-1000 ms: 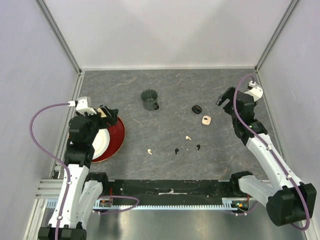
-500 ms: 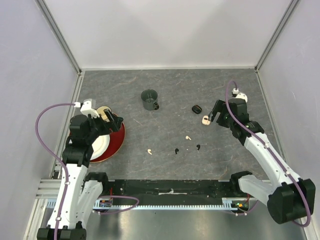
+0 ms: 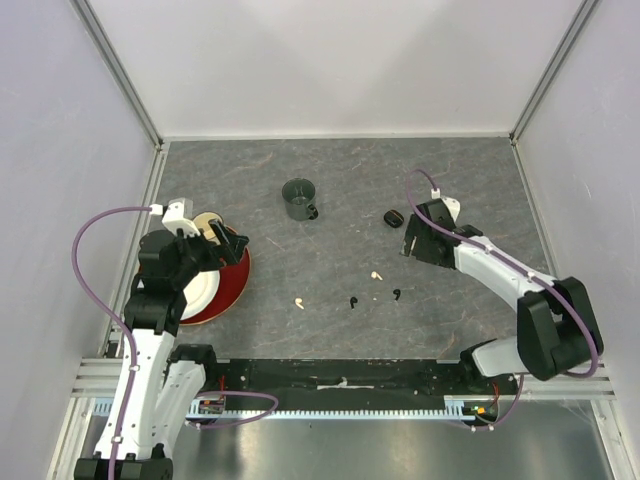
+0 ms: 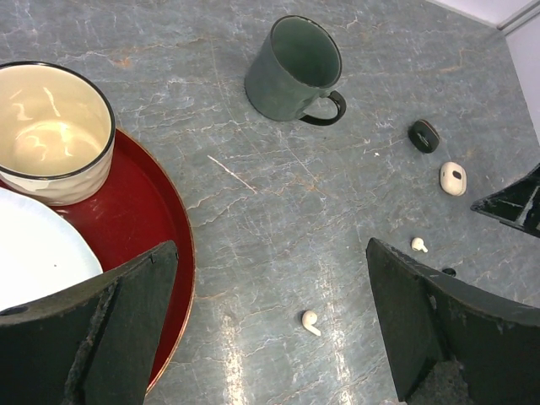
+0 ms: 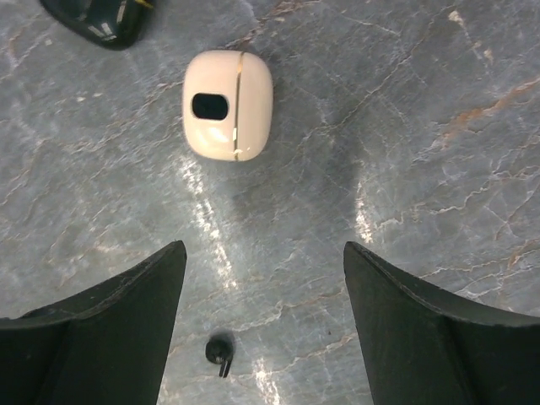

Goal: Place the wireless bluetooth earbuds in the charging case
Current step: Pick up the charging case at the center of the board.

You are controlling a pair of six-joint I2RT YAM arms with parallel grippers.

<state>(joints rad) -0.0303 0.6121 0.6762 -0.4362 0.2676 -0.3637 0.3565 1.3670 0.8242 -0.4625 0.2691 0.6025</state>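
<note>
1. Top external view: locate the grey marbled table (image 3: 330,250); the dark green ceramic mug (image 3: 299,199) stands upright toward the far centre; the black oval charging case (image 3: 393,217) lies to its right, well apart from it.
2. The two cream-white stemmed earbuds (image 3: 376,274) (image 3: 298,302) and the two black stemmed earbuds (image 3: 352,301) (image 3: 398,294) lie loose on the table nearer the arm bases; all four are apart from one another and outside any case.
3. The right gripper (image 3: 415,240) hangs just beside the black oval charging case; the left gripper (image 3: 228,243) hangs over the round red tray (image 3: 238,285), which carries a white plate (image 3: 203,283) and a cream glazed bowl (image 3: 206,226).
4. Left wrist view: the left gripper's jaws stand wide apart with nothing between them; you see the cream-white rounded charging case (image 4: 453,178) near the black oval charging case but not touching it; one of the cream-white stemmed earbuds (image 4: 310,321) lies on the table between the fingers.
5. Right wrist view: the right gripper (image 5: 263,270) has its jaws spread and holds nothing; the cream-white rounded charging case lies flat just ahead of the fingers; one of the black stemmed earbuds (image 5: 219,350) lies between the fingers, touching neither.
</note>
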